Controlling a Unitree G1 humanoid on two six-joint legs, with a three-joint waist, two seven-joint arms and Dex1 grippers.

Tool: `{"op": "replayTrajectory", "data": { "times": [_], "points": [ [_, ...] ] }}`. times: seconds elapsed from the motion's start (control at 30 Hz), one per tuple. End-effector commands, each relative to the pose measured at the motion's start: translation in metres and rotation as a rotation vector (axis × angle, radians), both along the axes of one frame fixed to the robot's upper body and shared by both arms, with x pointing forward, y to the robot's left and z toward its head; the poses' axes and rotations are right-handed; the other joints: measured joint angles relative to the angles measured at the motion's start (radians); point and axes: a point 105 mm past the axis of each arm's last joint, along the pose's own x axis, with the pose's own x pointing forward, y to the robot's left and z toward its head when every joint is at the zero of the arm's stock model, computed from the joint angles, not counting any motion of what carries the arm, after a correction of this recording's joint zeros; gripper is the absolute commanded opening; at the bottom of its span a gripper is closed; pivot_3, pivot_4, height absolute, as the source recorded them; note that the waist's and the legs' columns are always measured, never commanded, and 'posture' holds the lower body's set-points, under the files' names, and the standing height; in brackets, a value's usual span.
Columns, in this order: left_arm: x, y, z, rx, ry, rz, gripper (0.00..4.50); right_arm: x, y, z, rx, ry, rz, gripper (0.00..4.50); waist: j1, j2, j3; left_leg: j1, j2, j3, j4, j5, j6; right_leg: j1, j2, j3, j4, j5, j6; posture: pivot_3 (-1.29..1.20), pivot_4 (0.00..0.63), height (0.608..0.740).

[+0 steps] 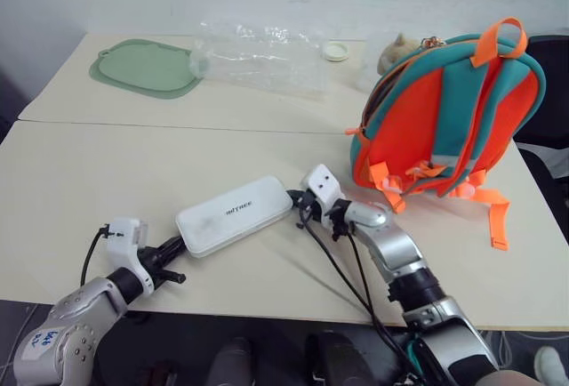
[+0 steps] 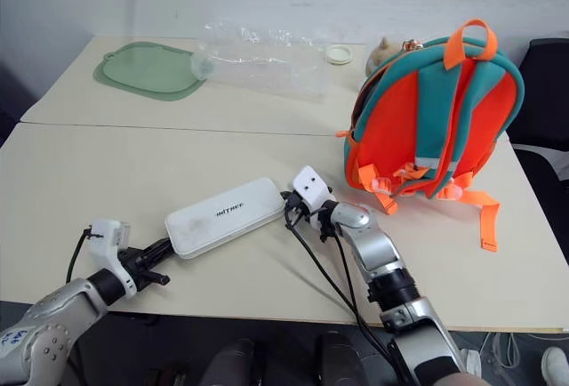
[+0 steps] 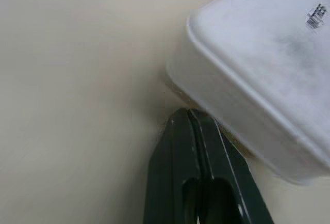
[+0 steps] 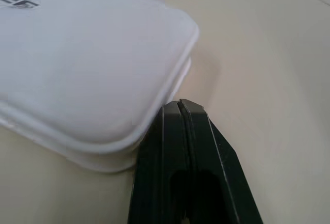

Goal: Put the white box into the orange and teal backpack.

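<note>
Here you had the box point(image 1: 234, 215) lying flat on the table point(image 1: 80, 181), well apart from the backpack point(image 1: 444, 119), which stood upright to its right. Your left gripper point(image 3: 192, 114) sat at the box's near-left end and your right gripper point(image 4: 179, 105) at its far-right end. Both had their fingers pressed together, tips against the box's lower edge, pinching nothing.

It looked like a two-sided squeeze rather than a pinch, so doing it well probably meant pushing both ends inward evenly along the box's length. Uneven pressure could have let the smooth case swivel or slip out. The tips looked best kept low, under the rim, before any lift. I could not tell whether the backpack's top was unzipped wide enough; you needed to check that first.
</note>
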Motion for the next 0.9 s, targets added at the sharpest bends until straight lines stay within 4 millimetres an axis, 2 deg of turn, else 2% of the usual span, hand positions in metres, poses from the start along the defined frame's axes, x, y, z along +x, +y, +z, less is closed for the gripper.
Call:
{"op": "replayTrajectory", "data": {
  "times": [0.03, 0.17, 0.3, 0.4, 0.5, 0.6, 0.7, 0.77, 0.9],
  "points": [
    [0.006, -0.007, -0.007, 0.021, 0.036, -0.046, 0.01, -0.019, -0.004, 0.015, 0.043, -0.005, 0.081, 0.00, 0.006, 0.000, 0.000, 0.000, 0.000, 0.000, 0.000, 0.000, 0.000, 0.000, 0.000, 0.000, 0.000, 0.000, 0.000, 0.00, 0.150, 0.740],
    [0.012, -0.011, -0.016, 0.103, 0.095, -0.134, 0.01, -0.044, -0.013, 0.012, 0.034, 0.029, 0.146, 0.00, 0.014, 0.000, 0.000, 0.000, 0.000, 0.000, 0.000, 0.000, 0.000, 0.000, 0.000, 0.000, 0.000, 0.000, 0.000, 0.00, 0.150, 0.740],
    [0.015, -0.001, -0.023, 0.193, 0.145, -0.151, 0.01, -0.057, -0.022, 0.010, 0.029, 0.057, 0.150, 0.00, 0.013, 0.001, 0.000, 0.001, 0.000, 0.000, 0.000, 0.000, 0.000, 0.001, 0.000, 0.000, 0.000, 0.000, 0.000, 0.00, 0.150, 0.740],
    [0.019, 0.017, -0.019, 0.227, 0.130, -0.077, 0.01, -0.065, -0.028, 0.011, 0.034, 0.071, 0.142, 0.00, 0.013, 0.003, -0.002, 0.002, 0.000, 0.000, 0.000, 0.000, 0.000, 0.001, -0.001, 0.001, -0.001, 0.000, 0.000, 0.00, 0.150, 0.740],
    [0.012, 0.038, -0.017, 0.274, 0.137, -0.034, 0.01, -0.069, -0.030, 0.015, 0.048, 0.053, 0.143, 0.00, 0.008, 0.003, -0.002, 0.002, 0.000, -0.001, -0.001, 0.000, 0.000, 0.001, 0.000, 0.000, 0.000, 0.000, 0.000, 0.00, 0.150, 0.740],
    [0.006, 0.059, -0.013, 0.299, 0.134, 0.023, 0.01, -0.059, -0.036, 0.017, 0.040, 0.023, 0.070, 0.00, -0.009, 0.004, -0.002, 0.003, 0.001, -0.001, -0.003, 0.000, -0.001, 0.001, 0.000, 0.001, 0.000, -0.001, -0.002, 0.00, 0.150, 0.740],
    [0.001, 0.072, -0.007, 0.314, 0.125, 0.053, 0.01, -0.043, -0.042, 0.021, 0.039, -0.020, -0.018, 0.00, -0.016, 0.004, -0.002, 0.004, 0.001, -0.001, -0.008, 0.003, -0.002, 0.000, 0.000, 0.001, 0.000, -0.001, -0.003, 0.00, 0.150, 0.740],
    [0.004, 0.072, -0.001, 0.293, 0.093, 0.070, 0.01, -0.031, -0.045, 0.025, 0.036, -0.062, -0.072, 0.00, -0.015, 0.004, -0.002, 0.005, 0.001, -0.001, -0.011, 0.004, -0.003, -0.001, 0.000, 0.000, -0.001, -0.001, -0.004, 0.00, 0.150, 0.740],
    [0.023, 0.051, 0.020, 0.148, -0.025, 0.105, 0.01, -0.010, -0.043, 0.022, 0.018, -0.115, -0.155, 0.00, -0.008, 0.002, -0.001, 0.004, 0.000, -0.001, -0.012, 0.005, -0.003, -0.002, 0.000, 0.000, -0.001, -0.001, -0.004, 0.00, 0.150, 0.740]
  ]
}}
